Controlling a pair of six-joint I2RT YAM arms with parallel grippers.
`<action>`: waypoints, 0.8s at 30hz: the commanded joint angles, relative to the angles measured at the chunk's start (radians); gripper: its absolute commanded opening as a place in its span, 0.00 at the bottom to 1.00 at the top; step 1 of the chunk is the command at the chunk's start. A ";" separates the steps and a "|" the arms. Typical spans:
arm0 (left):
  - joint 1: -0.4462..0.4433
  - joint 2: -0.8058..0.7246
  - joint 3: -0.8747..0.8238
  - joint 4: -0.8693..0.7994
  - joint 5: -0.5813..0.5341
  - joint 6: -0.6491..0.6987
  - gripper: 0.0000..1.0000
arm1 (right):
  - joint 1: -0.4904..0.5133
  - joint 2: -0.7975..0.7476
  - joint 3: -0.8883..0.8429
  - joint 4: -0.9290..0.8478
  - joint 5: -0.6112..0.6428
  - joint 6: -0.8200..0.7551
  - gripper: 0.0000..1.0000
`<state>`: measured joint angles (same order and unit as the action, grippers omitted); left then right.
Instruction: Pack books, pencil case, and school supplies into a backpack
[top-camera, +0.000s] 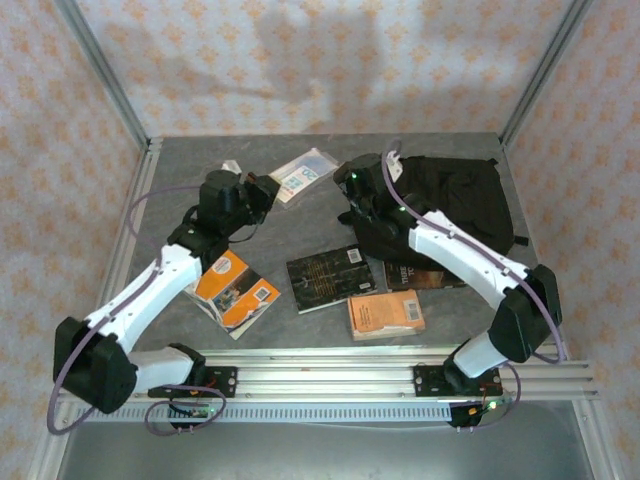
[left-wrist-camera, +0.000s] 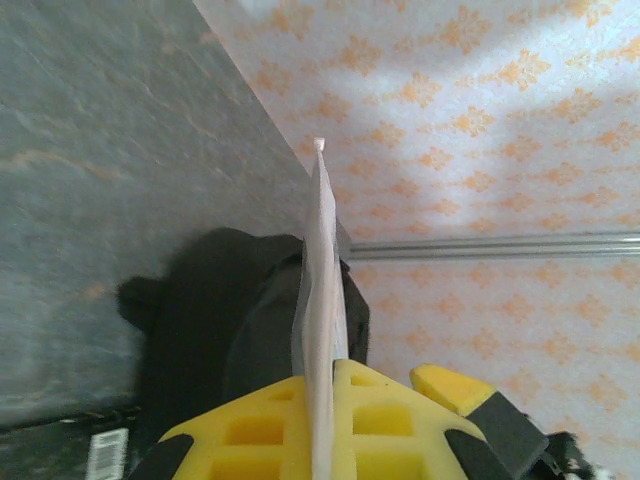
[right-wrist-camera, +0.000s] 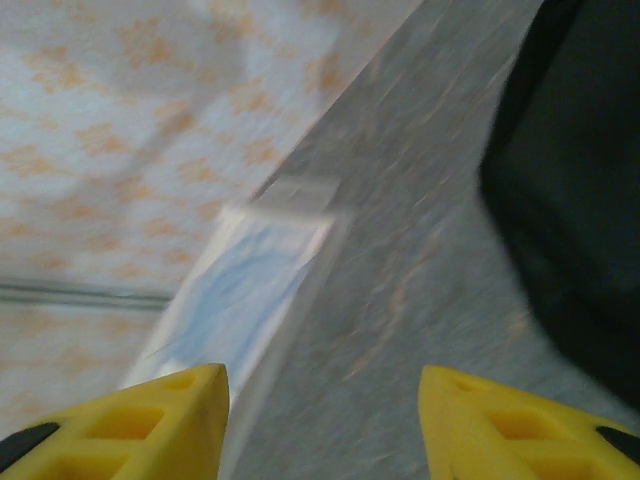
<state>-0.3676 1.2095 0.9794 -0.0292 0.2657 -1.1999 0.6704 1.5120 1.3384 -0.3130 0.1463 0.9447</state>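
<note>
Firmly, the left pincer (left-wrist-camera: 324, 392) pinches a thin packet (left-wrist-camera: 322, 260) edge-on. The right pincer (right-wrist-camera: 322, 385) stands parted, empty, the backpack (right-wrist-camera: 580, 150) just beside it.

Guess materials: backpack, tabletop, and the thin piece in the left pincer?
Backpack: black woven fabric, matte, slumped and creased.
Tabletop: grey mottled, stone-look, matte; likely laminate.
Thin piece, clamped in the left pincer: white, wavy edge, slightly translucent; paper or plastic film, can't tell.

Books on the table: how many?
4: orange-and-white book by the left arm, black book centre, brown book partly under the right arm, small orange book nearest. The backpack may hide more.
</note>
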 joint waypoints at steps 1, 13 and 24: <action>0.020 -0.056 0.066 -0.202 -0.074 0.193 0.00 | -0.021 0.021 0.083 -0.240 0.155 -0.289 0.49; 0.081 -0.106 0.010 -0.209 -0.040 0.342 0.00 | -0.245 0.252 0.214 -0.363 -0.335 -0.682 0.38; 0.112 -0.082 0.006 -0.190 0.013 0.313 0.00 | -0.265 0.456 0.312 -0.387 -0.365 -0.710 0.44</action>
<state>-0.2657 1.1301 0.9913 -0.2722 0.2623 -0.8886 0.4103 1.9327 1.5925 -0.6773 -0.1993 0.2531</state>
